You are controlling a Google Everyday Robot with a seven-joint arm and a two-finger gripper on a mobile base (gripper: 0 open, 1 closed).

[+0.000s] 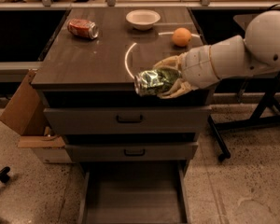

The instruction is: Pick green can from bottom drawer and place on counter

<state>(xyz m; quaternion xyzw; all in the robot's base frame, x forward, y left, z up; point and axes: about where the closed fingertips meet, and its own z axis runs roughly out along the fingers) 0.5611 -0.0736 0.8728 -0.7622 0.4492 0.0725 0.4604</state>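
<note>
We log the green can [153,81] held sideways in the air, silver end facing left. It shows against the front edge of the counter [88,59], right of middle. The gripper [161,81] is clenched on it, one cream finger above its dented body and one below, and the arm comes in from the right. On the counter behind: red can [83,29] back left, white bowl [143,18] back centre, orange [181,37] back right, all well apart from the green can. Below are two closed drawer fronts [126,120], and the bottom drawer [135,199] is pulled out at floor level. A cardboard box [21,104] stands left of the cabinet.
</note>
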